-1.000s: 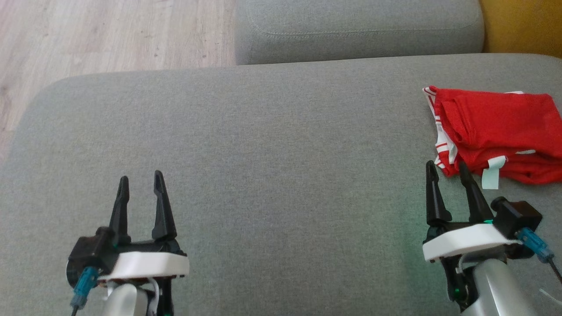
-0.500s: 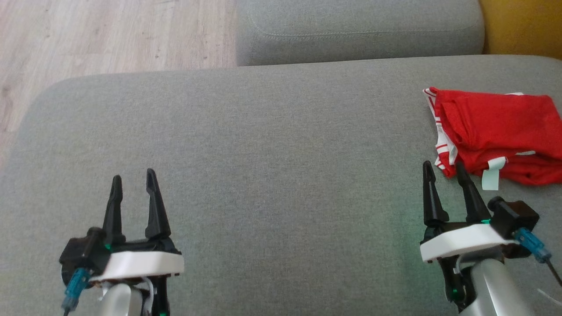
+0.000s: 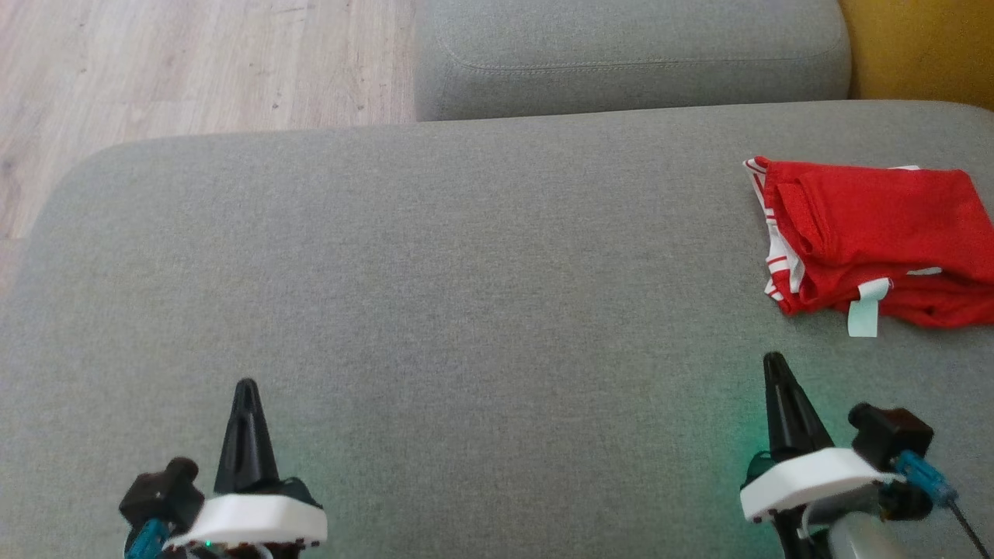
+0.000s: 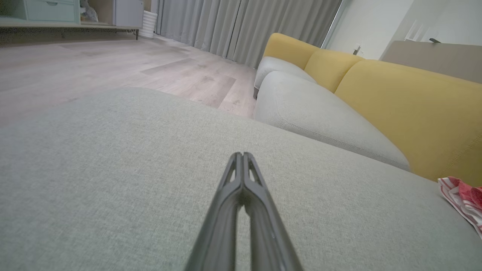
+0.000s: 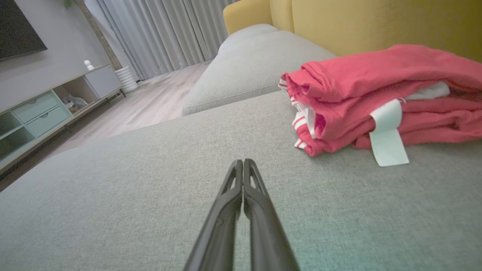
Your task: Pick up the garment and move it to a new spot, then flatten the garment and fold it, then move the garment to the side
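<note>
The garment [image 3: 870, 237] is a red piece with white striped trim and a pale tag, lying folded in a low bundle at the right end of the grey sofa seat [image 3: 466, 272]. In the right wrist view the garment [image 5: 380, 94] lies ahead and to the right of my fingers. My right gripper [image 3: 773, 365] is shut with nothing in it, a short way in front of the bundle and apart from it. My left gripper [image 3: 247, 387] is shut and empty over bare cushion at the lower left. The left wrist view catches the garment's striped edge [image 4: 461, 199] at far right.
A second grey seat cushion [image 3: 629, 54] adjoins at the back, with a yellow backrest [image 3: 924, 46] on the right. Wooden floor [image 3: 194, 62] lies beyond the seat's far left edge. A low cabinet [image 5: 45, 113] and curtains stand across the room.
Both grippers have shut from open and drawn back toward the bottom of the head view. The right one is now farther from the garment, which has not moved.
</note>
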